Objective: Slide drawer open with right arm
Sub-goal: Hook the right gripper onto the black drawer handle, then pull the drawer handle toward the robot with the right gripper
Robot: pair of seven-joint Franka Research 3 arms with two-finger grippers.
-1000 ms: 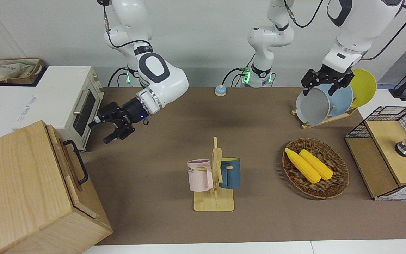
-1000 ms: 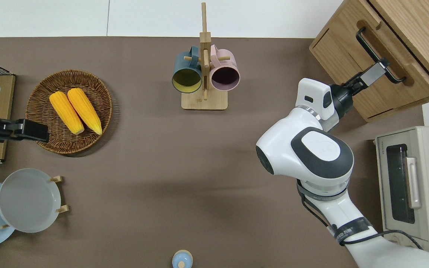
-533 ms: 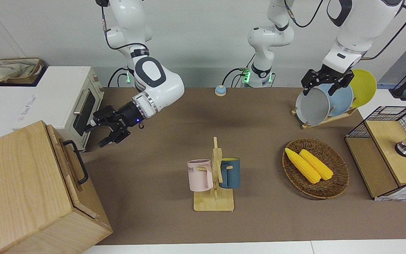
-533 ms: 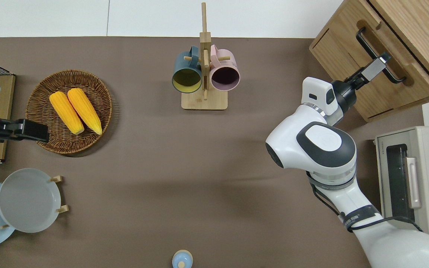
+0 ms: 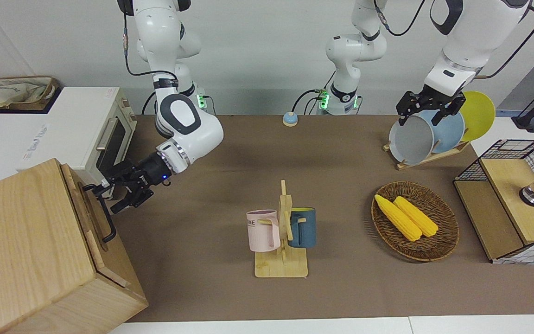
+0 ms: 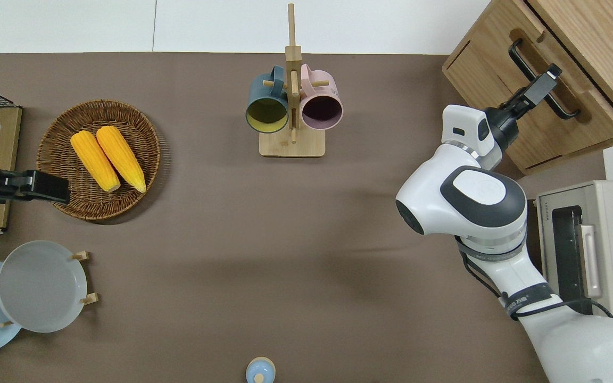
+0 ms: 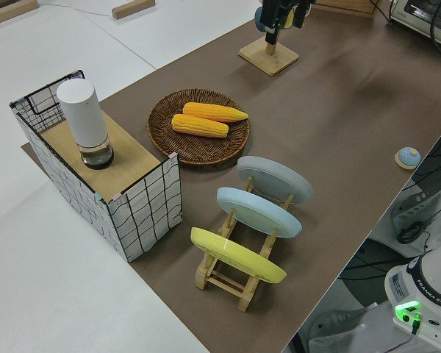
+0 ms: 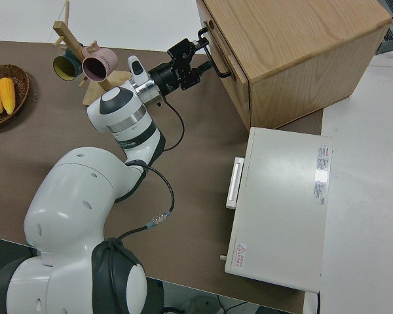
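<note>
A brown mat (image 5: 341, 153) covers the table, and at the right arm's end of it stands the large light-wood cabinet (image 5: 26, 246), its front turned toward the middle of the table. The white toaster oven (image 5: 86, 134) sits just beside the cabinet, nearer to the robots. The right arm (image 6: 471, 197) reaches from its base across the mat toward the cabinet front, a blue light showing on its black wrist. The left arm (image 5: 461, 41) is parked. Toward the left arm's end of the table stand a wire-mesh rack (image 5: 512, 199) with wooden shelves, a wicker basket (image 5: 438, 248) holding two ears of corn (image 5: 406, 215), and a plate stand (image 7: 242, 257) with grey, blue and yellow plates. Near the middle of the mat a wooden mug tree (image 5: 283, 241) carries a pink mug (image 5: 263, 230) and a dark blue mug (image 5: 303, 227). The drawer (image 6: 546, 101) runs across the cabinet front and appears closed, flush with the frame. Its black bar handle (image 6: 543, 80) stands off the drawer face. The right gripper (image 5: 111, 195) is at the handle with its fingers spread wide, one on either side of the bar in the front view, not yet closed on it. A small blue bell (image 5: 290, 119) rests on the mat's edge nearest the robots.
</note>
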